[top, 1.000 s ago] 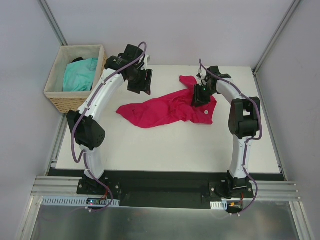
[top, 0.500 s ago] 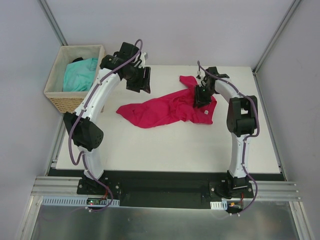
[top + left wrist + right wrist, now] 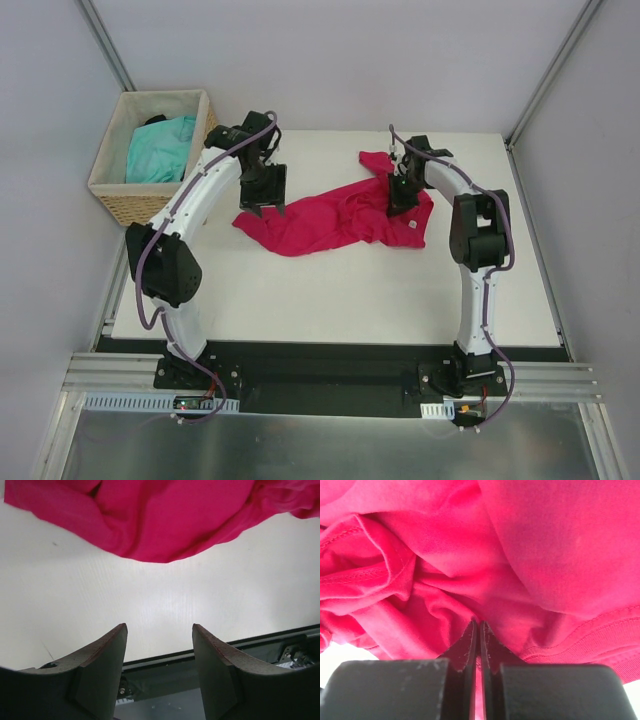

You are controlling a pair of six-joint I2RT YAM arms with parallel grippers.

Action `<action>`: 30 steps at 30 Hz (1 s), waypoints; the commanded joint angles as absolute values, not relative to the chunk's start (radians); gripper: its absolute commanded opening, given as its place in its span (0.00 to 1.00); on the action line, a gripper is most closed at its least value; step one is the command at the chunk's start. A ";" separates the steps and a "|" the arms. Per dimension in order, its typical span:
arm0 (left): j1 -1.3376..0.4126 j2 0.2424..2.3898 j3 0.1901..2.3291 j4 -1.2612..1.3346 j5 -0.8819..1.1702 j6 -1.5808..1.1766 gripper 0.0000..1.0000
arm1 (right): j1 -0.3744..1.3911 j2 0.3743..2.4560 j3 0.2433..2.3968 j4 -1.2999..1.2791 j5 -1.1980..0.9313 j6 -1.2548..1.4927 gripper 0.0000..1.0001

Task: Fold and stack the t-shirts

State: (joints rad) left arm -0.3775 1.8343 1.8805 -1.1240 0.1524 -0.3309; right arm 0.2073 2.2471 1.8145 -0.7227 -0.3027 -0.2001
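crumpled crimson-pink t-shirt (image 3: 330, 218) (white label)

Wicker basket (image 3: 125, 208) sits at far left, seemingly touching the white table (image 3: 330, 290).

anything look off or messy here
Nothing damaged or spilled. The pink shirt lies bunched and twisted across the table instead of flat, with a fold pinched in the right gripper. The turquoise shirt sits wadded in the basket.
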 commanded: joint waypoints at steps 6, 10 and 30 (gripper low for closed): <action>-0.353 1.882 1.855 -1.215 0.005 -0.413 0.54 | 0.148 2.016 1.838 -0.772 -0.078 -0.210 0.01; -0.353 1.923 1.850 -1.223 -0.034 -0.429 0.54 | 0.095 1.934 1.850 -0.756 -0.022 -0.213 0.01; -0.328 2.088 1.764 -1.229 0.060 -0.410 0.51 | 0.055 1.881 1.829 -0.790 -0.038 -0.210 0.01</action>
